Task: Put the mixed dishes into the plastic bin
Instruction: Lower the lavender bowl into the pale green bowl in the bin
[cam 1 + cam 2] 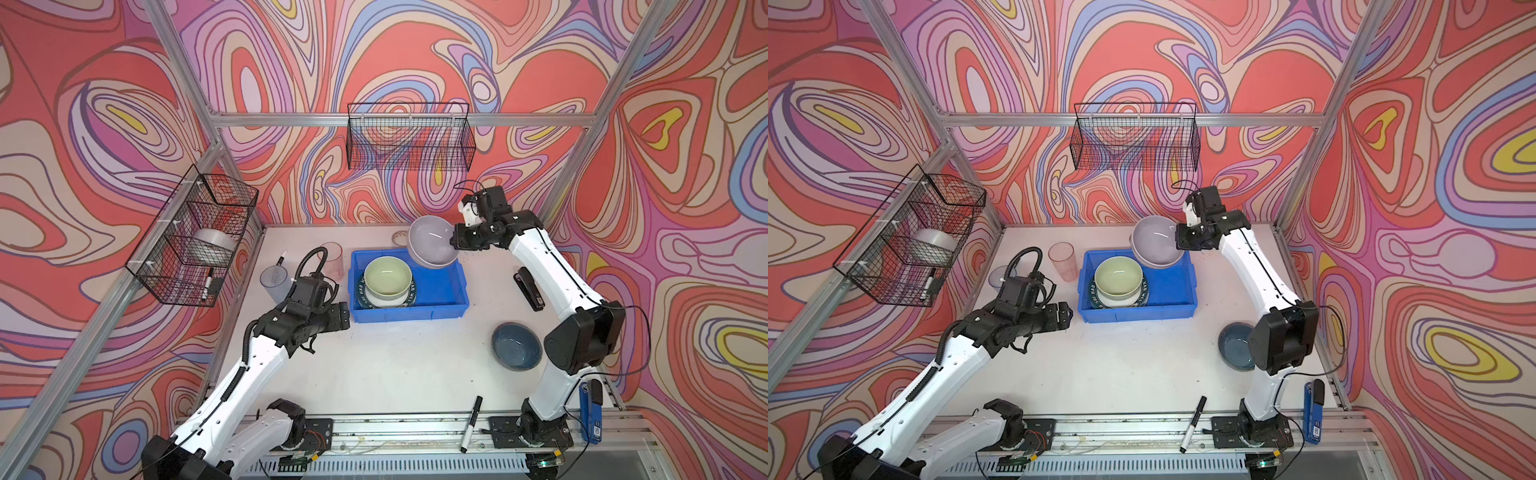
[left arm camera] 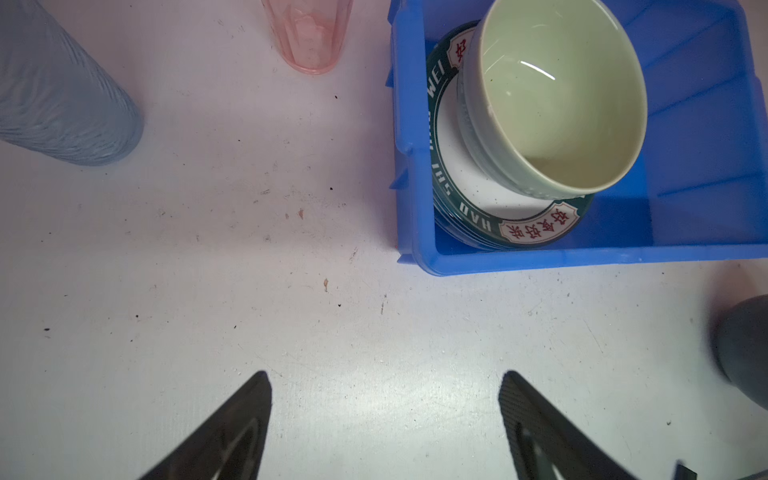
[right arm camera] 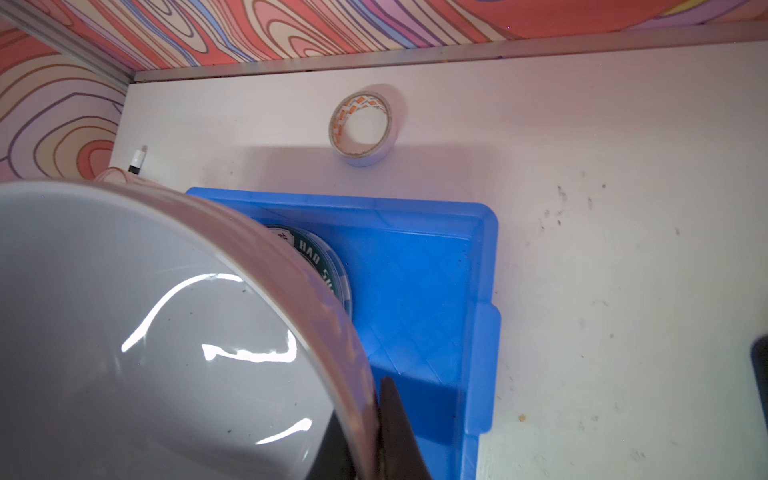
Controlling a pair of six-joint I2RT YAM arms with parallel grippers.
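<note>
The plastic bin (image 1: 451, 286) (image 1: 1177, 291) holds a pale green bowl (image 1: 388, 276) (image 2: 557, 95) on a white plate with a dark lettered rim (image 2: 469, 183). My right gripper (image 1: 453, 245) (image 3: 365, 407) is shut on the rim of a tilted lavender bowl (image 1: 430, 243) (image 3: 145, 332), held above the bin's far right corner. My left gripper (image 1: 345, 318) (image 2: 384, 376) hangs open and empty over bare table, just left of the bin's near corner. A pink tumbler (image 1: 332, 259) and a bluish tumbler (image 1: 276, 282) stand left of the bin. A dark blue bowl (image 1: 517, 345) sits near the right arm.
A tape roll (image 3: 361, 124) lies behind the bin. A black stapler (image 1: 528, 291) lies right of the bin, and a marker (image 1: 471, 424) lies at the front edge. Black wire baskets hang on the back wall (image 1: 409, 137) and the left wall (image 1: 195, 237).
</note>
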